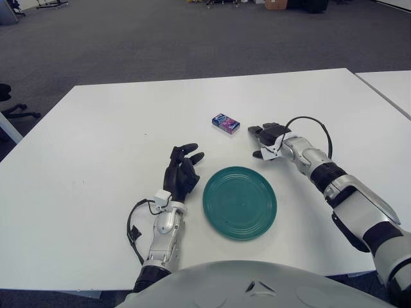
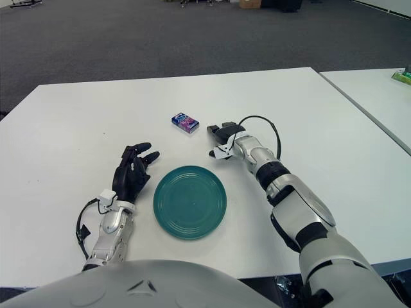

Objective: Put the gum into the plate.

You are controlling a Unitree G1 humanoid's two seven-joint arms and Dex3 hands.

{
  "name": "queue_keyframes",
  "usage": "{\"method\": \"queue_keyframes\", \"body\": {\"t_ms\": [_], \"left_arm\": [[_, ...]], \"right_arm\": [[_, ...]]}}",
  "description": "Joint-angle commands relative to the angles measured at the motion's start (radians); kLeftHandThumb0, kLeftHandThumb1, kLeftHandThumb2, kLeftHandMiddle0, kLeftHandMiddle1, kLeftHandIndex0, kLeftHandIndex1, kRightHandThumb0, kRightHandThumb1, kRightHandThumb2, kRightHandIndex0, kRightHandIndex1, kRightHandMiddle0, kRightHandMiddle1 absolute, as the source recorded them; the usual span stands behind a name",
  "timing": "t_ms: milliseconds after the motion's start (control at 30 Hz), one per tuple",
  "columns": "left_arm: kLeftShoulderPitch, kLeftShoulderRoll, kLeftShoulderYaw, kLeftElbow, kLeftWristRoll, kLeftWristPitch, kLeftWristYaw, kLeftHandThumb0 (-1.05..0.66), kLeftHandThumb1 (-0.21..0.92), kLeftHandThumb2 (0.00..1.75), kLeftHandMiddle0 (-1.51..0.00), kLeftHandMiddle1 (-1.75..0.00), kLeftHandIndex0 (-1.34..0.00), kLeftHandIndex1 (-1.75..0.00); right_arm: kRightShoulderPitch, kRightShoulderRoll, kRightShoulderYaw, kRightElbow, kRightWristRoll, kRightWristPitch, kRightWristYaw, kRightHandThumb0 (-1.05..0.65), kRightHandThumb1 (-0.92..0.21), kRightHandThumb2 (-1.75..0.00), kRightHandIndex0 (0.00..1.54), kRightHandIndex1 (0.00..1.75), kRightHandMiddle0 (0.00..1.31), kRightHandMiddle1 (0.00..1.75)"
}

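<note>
The left hand lies with relaxed fingers beside the green plate on the table. Farther back, the gum sits just left of the empty, loosely spread right hand, which risks nudging it farther away.

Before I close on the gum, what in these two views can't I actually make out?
- Gum: its label print is too small to read in either view.
- Right hand: beside the gum and apart from it; its palm side faces away, and whether it touches the table is unclear.
- Left hand: left of the plate; its forearm's near end is hidden behind the robot's own body at the bottom edge.
</note>
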Motion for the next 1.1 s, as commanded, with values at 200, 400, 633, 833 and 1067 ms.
{"method": "queue_keyframes", "body": {"t_ms": [200, 400, 633, 833, 1067], "left_arm": [[0.020, -0.091, 0.015, 0.082, -0.025, -0.001, 0.001, -0.93, 0.92, 0.88, -0.45, -0.85, -0.27, -1.19], [0.021, -0.088, 0.015, 0.083, -0.028, -0.003, 0.000, -0.94, 0.92, 0.88, -0.45, -0.85, -0.27, -1.19], [0.022, -0.084, 0.014, 0.082, -0.027, 0.001, -0.001, -0.95, 0.92, 0.88, -0.46, -0.85, -0.26, -1.18], [0.023, -0.083, 0.015, 0.082, -0.027, -0.001, -0.002, -0.95, 0.92, 0.88, -0.46, -0.86, -0.26, -1.19], [0.024, -0.084, 0.017, 0.084, -0.027, -0.007, -0.005, -0.94, 0.92, 0.88, -0.47, -0.87, -0.26, -1.19]], "right_arm": [[-0.048, 0.010, -0.007, 0.082, 0.002, 0.021, 0.000, -1.05, -0.92, -0.77, 0.20, 0.00, 0.00, 0.24], [-0.079, 0.023, -0.005, 0.126, -0.005, 0.030, -0.025, -1.05, -0.92, -0.77, 0.22, 0.01, 0.00, 0.27], [-0.101, 0.033, -0.014, 0.162, 0.007, 0.036, -0.051, -1.05, -0.92, -0.78, 0.23, 0.01, 0.00, 0.29], [-0.116, 0.047, -0.013, 0.194, 0.009, 0.047, -0.071, -1.05, -0.92, -0.77, 0.26, 0.02, 0.00, 0.33], [-0.120, 0.055, -0.015, 0.209, 0.013, 0.052, -0.087, -1.05, -0.92, -0.76, 0.28, 0.03, 0.00, 0.39]]}}
